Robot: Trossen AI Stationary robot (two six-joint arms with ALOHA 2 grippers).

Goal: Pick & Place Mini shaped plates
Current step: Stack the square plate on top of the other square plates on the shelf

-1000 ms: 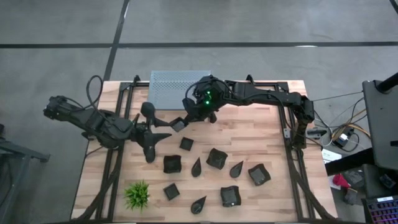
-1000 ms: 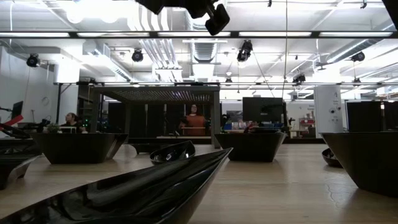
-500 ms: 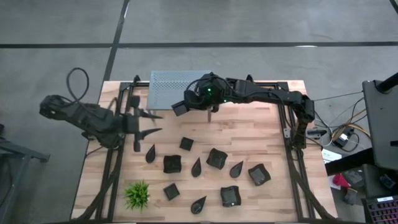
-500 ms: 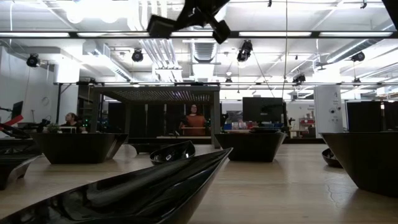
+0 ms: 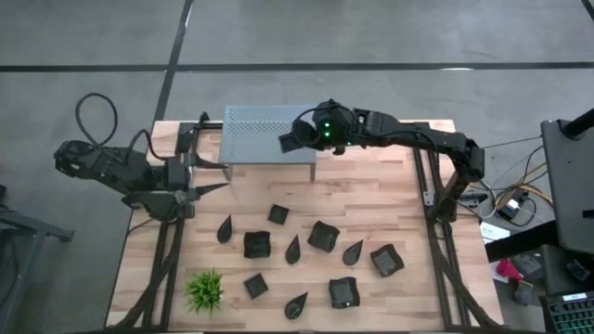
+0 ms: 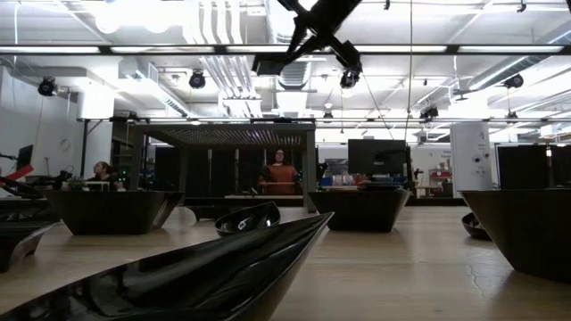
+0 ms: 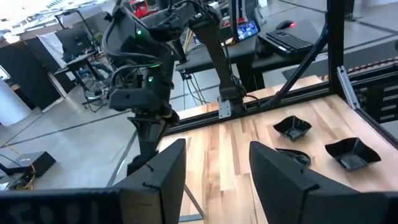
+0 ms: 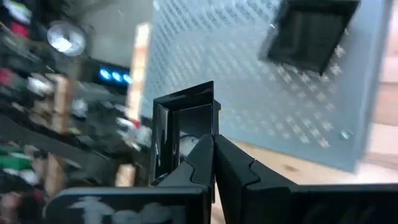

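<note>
Right hand [image 8: 213, 155] pinches a square plate [image 8: 183, 134] — its base hidden behind fingers.

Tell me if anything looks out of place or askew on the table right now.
Nothing looks damaged or spilled. The black plates lie scattered at mixed angles on the wood. The right gripper holds a small square plate on edge over the perforated grey tray.

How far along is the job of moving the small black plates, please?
Done: one glossy black square dish lies on the grey perforated metal box. In hand: right gripper holds another square plate above it. Left: ten black plates on wooden table; left gripper open, empty.
</note>
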